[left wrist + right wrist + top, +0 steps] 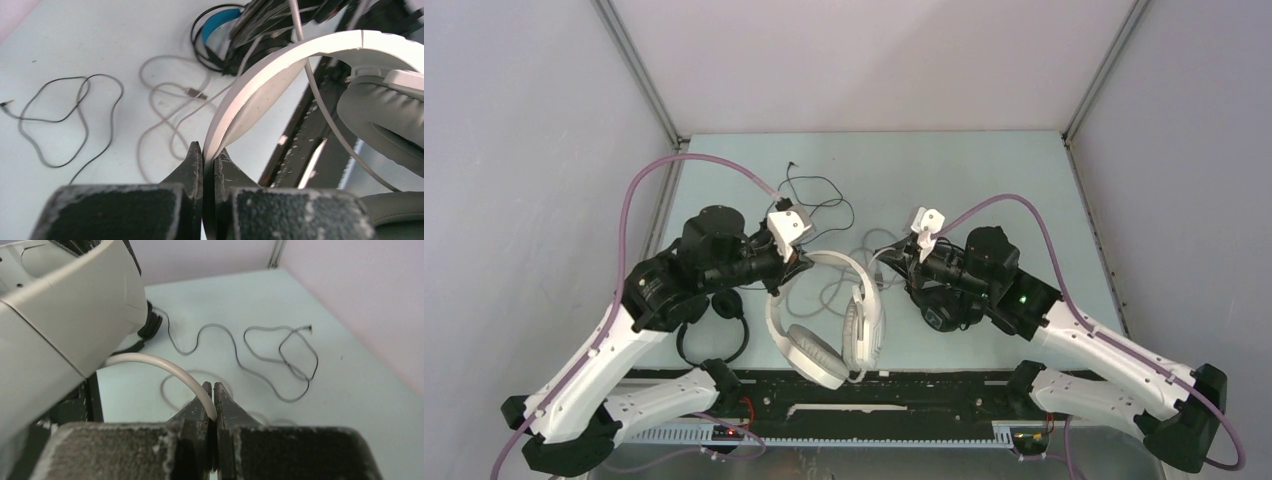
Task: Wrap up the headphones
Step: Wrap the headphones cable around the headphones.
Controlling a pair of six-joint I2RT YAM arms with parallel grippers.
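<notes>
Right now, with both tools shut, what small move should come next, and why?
Probably swing the right tool, pinching the grey cable, toward the white headphones to begin a loop around their band. The left tool clamps that band, and slack cable lies on the table.

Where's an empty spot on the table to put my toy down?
The table is bare at the far right corner, beyond the right arm, and along the far edge behind the thin black cable. The middle is crowded: white headphones, grey cable, and the left arm close in.
</notes>
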